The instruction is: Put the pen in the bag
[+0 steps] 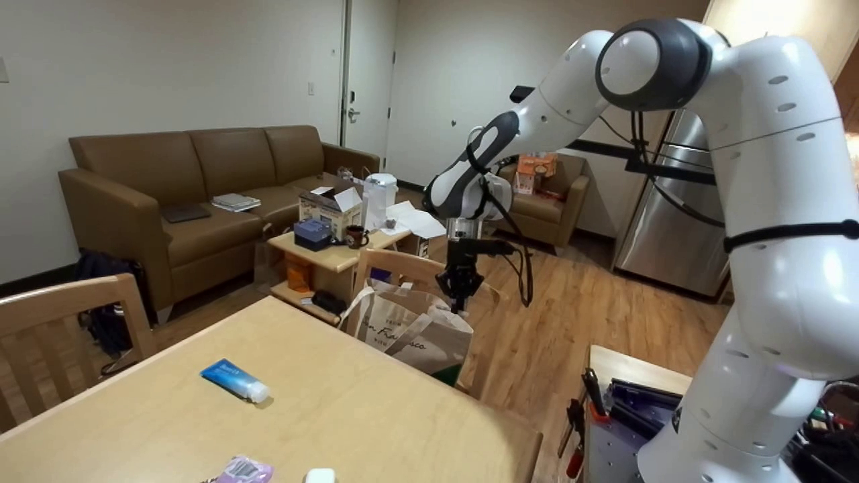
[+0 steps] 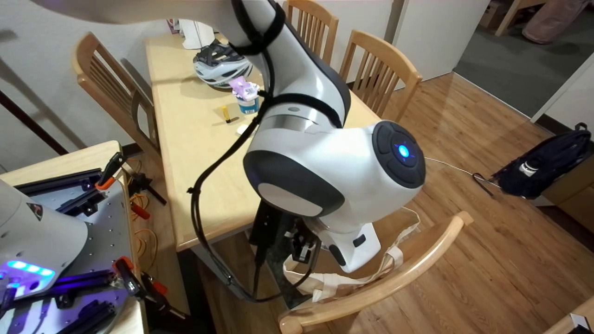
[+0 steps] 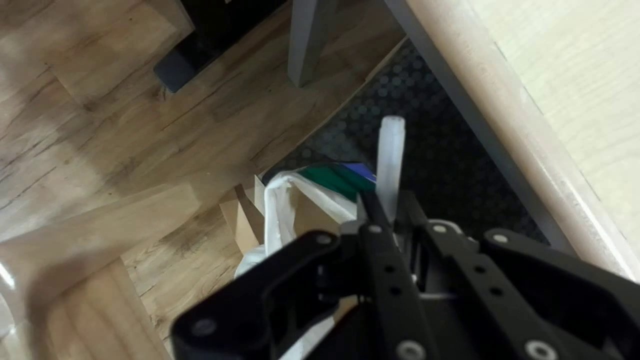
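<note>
In the wrist view the claw (image 3: 390, 210) is clamped on the pen (image 3: 391, 155), a pale stick pinched between its 2 fingers (image 3: 372, 212); the far end juts past the tips and the near end is hidden behind them. The bag (image 1: 416, 332), a pale tote printed with "San Francisco", is on a chair (image 2: 408, 273), between the chair's back and the bench (image 1: 349, 396). In an exterior view the claw points straight down at the bag's upper edge, and the wrist view shows part of the bag's mouth near the fingers. Whether the pen has its tip above the rim or below it, I cannot tell; in the exterior views the pen cannot be made out.

On the bench are a blue tube (image 1: 235, 380) and, well apart from it, a small white object (image 1: 320, 475). In an exterior view a purple packet (image 2: 243, 88) sits at the top of a tub (image 2: 248, 105), touching it; a yellow stick (image 2: 225, 113) is near the tub, and a helmet (image 2: 220, 69) lies just beyond. A backpack (image 2: 543, 162) is on the floor (image 2: 492, 260) next to the sofa (image 1: 228, 168), and a dark flat object (image 1: 184, 213) lies on the sofa's seat.
</note>
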Motion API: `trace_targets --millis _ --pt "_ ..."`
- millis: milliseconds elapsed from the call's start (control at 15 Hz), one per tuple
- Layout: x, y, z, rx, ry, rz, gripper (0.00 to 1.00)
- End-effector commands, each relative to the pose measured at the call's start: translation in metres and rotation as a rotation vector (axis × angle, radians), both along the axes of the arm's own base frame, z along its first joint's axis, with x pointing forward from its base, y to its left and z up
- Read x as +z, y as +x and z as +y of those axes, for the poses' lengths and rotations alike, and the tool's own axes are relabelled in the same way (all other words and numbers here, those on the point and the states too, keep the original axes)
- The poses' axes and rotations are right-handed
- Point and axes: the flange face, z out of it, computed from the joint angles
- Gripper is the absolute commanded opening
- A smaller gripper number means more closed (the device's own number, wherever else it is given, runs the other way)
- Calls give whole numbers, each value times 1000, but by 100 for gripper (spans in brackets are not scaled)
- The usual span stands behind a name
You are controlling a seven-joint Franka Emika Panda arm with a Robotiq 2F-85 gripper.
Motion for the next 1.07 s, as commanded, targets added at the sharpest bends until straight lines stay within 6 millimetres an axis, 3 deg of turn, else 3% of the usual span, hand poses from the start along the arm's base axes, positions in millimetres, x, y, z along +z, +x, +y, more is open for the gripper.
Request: trace_targets --millis 0,133,200,267,400,600,867,1000 --pt "-17 7 -22 -35 46 -16 4" --pt "-27 12 -31 -82 91 -59 4" --pt "-30 14 -34 -113 129 -78 36" --pt "-32 15 -36 -134 155 -96 36" --pt "-34 18 -40 -184 202 -130 48" --pt "-21 23 -46 -236 255 -200 68" --pt "8 30 -48 -265 -25 -172 93" --pt "21 38 -38 -251 -138 -193 100"
